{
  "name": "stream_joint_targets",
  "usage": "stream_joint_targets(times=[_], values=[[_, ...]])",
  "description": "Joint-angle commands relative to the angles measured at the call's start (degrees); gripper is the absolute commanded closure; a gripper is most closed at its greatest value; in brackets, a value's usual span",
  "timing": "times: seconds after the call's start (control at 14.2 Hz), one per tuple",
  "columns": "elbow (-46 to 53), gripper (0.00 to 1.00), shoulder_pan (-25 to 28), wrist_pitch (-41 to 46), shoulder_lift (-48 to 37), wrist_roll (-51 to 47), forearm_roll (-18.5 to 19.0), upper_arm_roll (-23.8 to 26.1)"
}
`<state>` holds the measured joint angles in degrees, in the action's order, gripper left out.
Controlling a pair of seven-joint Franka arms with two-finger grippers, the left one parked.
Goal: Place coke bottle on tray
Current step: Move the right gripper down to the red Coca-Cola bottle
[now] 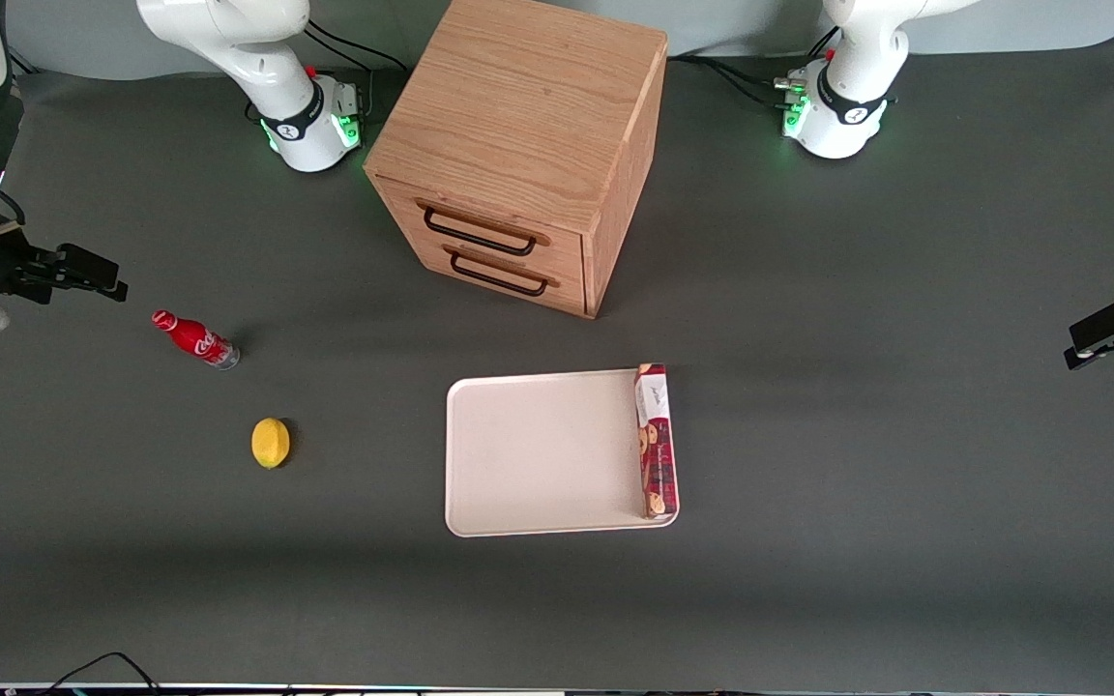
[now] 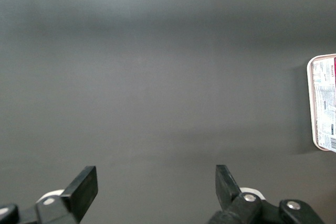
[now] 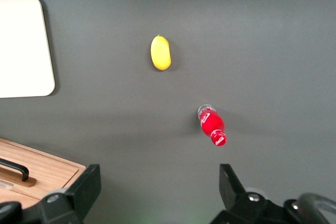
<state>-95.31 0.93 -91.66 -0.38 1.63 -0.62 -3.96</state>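
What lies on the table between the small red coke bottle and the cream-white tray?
Only bare grey mat between the small red coke bottle and cream-white rectangular tray, front view; the yellow lemon sits nearer the camera. The open gripper hovers beside the bottle.

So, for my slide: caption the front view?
Open tool hovers near the coke bottle; tray waits.

A dark grey matte tabletop (image 1: 857,406) fills nearly the whole front view, evenly lit, with soft shadows. On it stands a light oak wooden cabinet (image 1: 528,135) with two drawers, each with a dark metal handle (image 1: 478,235). Above the tabletop's edge farthest from the front camera runs a pale grey wall (image 1: 83,34), with black cables (image 1: 354,43) trailing along it.
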Motion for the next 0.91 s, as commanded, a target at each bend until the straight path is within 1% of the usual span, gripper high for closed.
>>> stream_joint_targets(times=[0.0, 0.14, 0.21, 0.35, 0.42, 0.49, 0.63, 0.7, 0.84], values=[[2.9, 0.00, 0.0, 2.0, 1.2, -1.4, -0.2, -0.4], [2.0, 0.00, -0.2, 3.6, 1.8, -0.2, 2.5, -0.5], [-1.0, 0.00, -0.7, 3.7, 1.3, 2.2, 3.5, -1.0], [-8.9, 0.00, -1.0, -0.3, -0.8, 8.4, 4.1, -4.6], [-13.6, 0.00, -1.1, -3.5, -2.1, 8.7, 4.9, -5.2], [-20.1, 0.00, -1.3, -8.8, -3.9, 8.8, 5.1, -6.1], [-33.0, 0.00, -1.3, -21.8, -7.7, 8.7, 5.1, -6.8], [-35.9, 0.00, -1.4, -26.3, -7.4, 8.7, 5.2, -7.1], [-38.4, 0.00, -1.5, -32.1, -6.0, 8.7, 5.5, -7.6]])
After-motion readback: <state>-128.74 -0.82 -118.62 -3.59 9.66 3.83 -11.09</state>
